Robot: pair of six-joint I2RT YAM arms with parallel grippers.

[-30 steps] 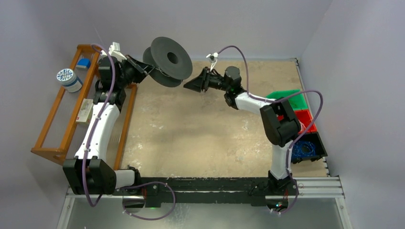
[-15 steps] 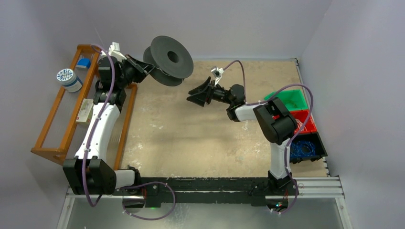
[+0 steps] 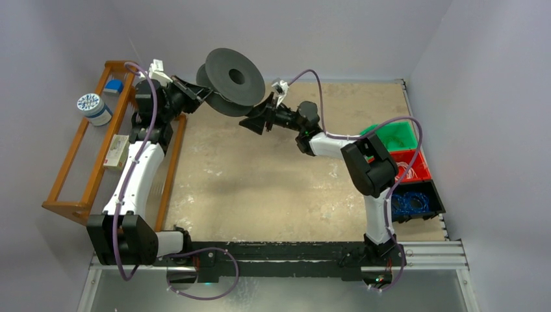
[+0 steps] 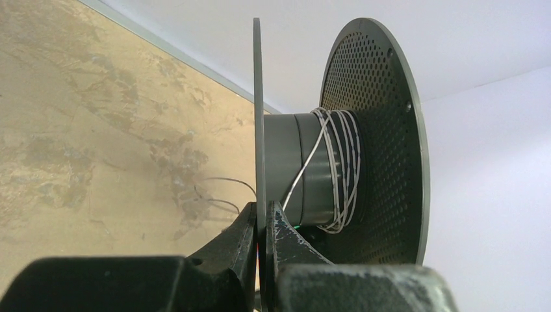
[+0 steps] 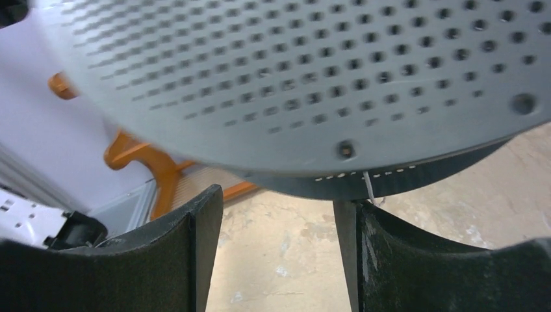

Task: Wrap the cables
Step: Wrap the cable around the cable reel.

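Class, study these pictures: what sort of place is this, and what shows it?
Most likely a robotics lab workcell: a left arm and right arm bolted to a rail at the table edge, plain walls close around, coloured bins alongside.

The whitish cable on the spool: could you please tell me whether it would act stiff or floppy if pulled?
Probably springy, not limp: the cable lies in loose, uneven turns around the spool, one strand crossing diagonally, so it may uncoil if let go. It looks very thin, so likely light and hard to pinch securely.
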